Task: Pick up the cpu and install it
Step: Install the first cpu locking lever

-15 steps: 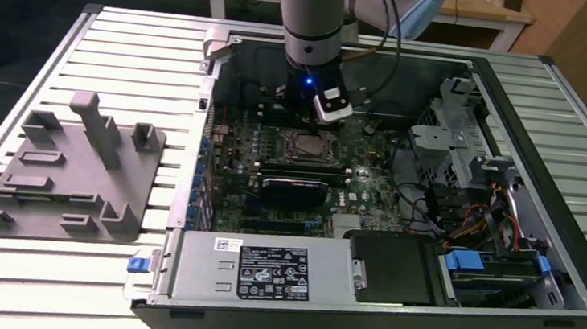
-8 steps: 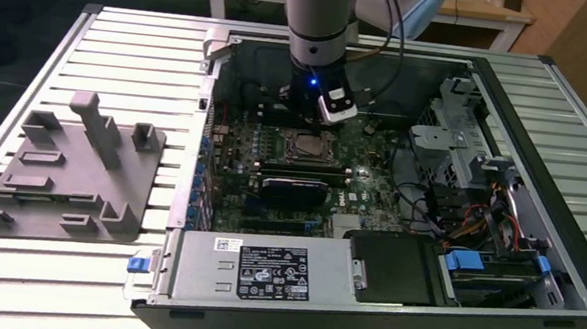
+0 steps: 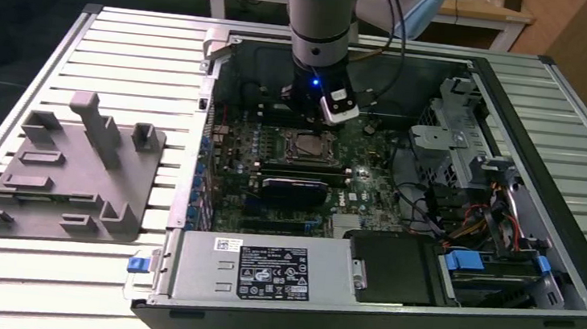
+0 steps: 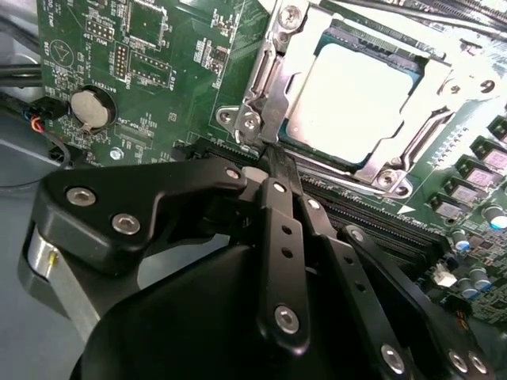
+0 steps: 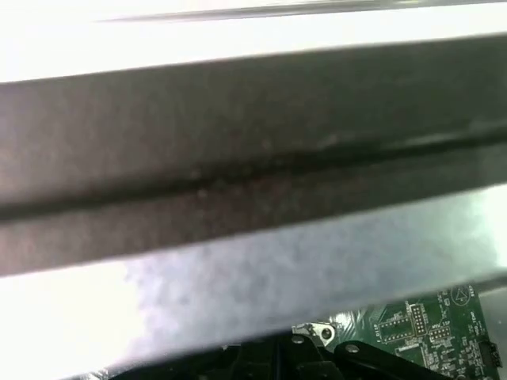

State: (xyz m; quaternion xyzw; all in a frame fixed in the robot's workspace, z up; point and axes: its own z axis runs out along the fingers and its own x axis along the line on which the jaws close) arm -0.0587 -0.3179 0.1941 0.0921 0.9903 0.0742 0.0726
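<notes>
Presently my black gripper (image 4: 265, 158) has its jaws together on nothing, tips beside the steel socket frame (image 4: 261, 95). At their one o'clock the silvery-grey square cpu (image 4: 356, 99) lies seated. Risk: tips snagging the frame, scraping the green motherboard (image 4: 158, 47).

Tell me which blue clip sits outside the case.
The blue clip at the case's front corner, on the exterior view's left; the other blue tabs sit inside by the drive bays.
</notes>
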